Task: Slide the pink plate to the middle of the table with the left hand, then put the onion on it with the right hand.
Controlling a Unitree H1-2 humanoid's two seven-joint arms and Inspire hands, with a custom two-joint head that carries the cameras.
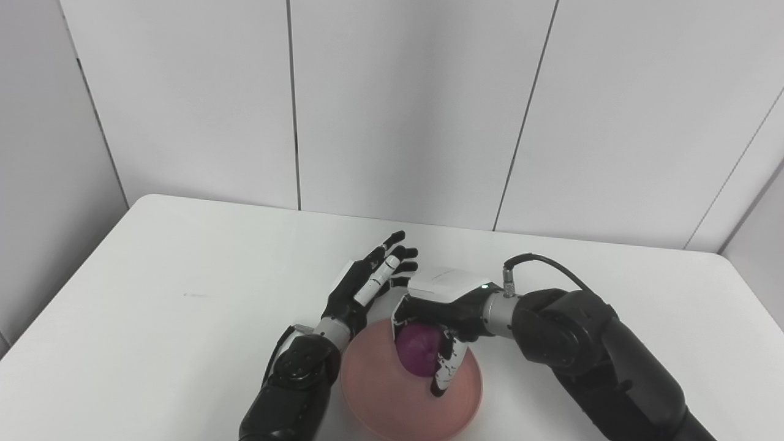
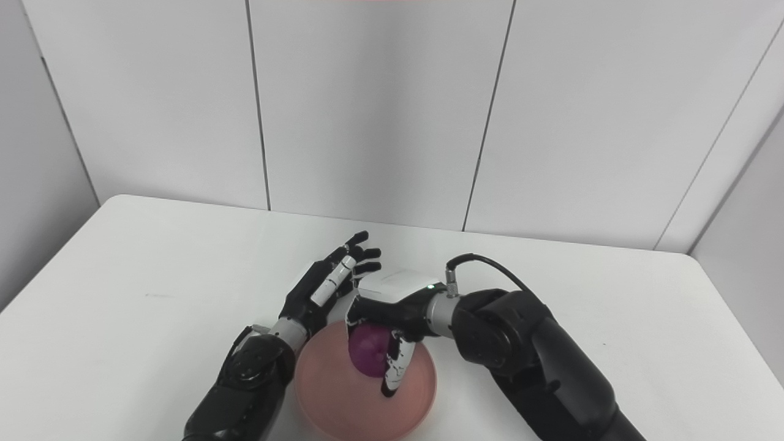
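So we've got the onion [image 1: 420,357] right over the pink plate [image 1: 380,398], which sits near the front edge of the table [image 1: 184,294], roughly centered side to side. Our right hand [image 1: 438,318] is wrapped around it from above, fingers curled down both sides, so it's grasping the onion. Can't quite tell if the onion is touching the plate surface or just above it. Our left hand [image 1: 367,278] is released, fingers spread, parked just behind the plate's rim. For this step we'd lower until the onion rests, then loosen the fingers gently and lift straight up, because that round thing probably rolls if nudged sideways.
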